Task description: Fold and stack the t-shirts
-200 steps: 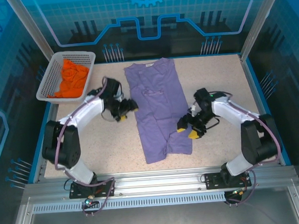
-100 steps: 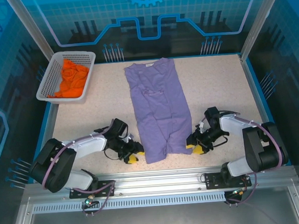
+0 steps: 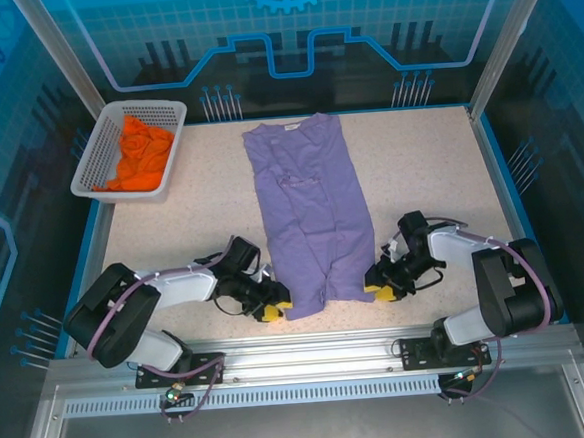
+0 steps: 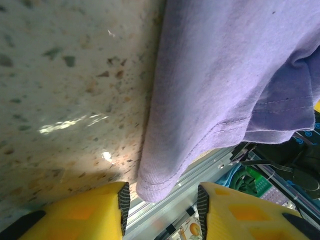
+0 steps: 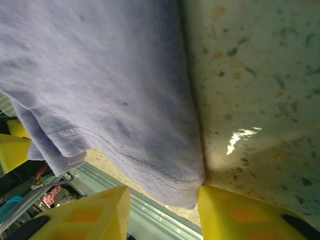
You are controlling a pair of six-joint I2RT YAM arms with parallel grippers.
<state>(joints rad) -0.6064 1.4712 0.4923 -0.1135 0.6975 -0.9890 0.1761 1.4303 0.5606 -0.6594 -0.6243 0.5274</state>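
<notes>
Lavender cloth runs down the middle of the speckled table (image 3: 419, 170): the purple t-shirt (image 3: 307, 213) lies flat as a long narrow strip, collar toward 12 o'clock and hem toward 6 o'clock. We have both arms low on the table at that near hem, one at each corner. The left gripper (image 3: 275, 308) sits at the shirt's 7 o'clock corner, and from its wrist camera we see the yellow fingers (image 4: 90, 210) standing apart with the stitched hem corner hanging between them, a clear gap on either side, so that claw is open around the cloth and not pinching it. Over at the 5 o'clock corner we find the right gripper (image 3: 377, 288), its own fingers (image 5: 235, 210) parted too; the hem edge lies in the gap and brushes the inner face of one finger while the other stands clear, so this claw is also open with nothing clamped. Up at 10 o'clock on the table we spot the white mesh basket (image 3: 92, 158), well apart from both arms, with the orange t-shirt (image 3: 142, 154) bunched up inside it.
</notes>
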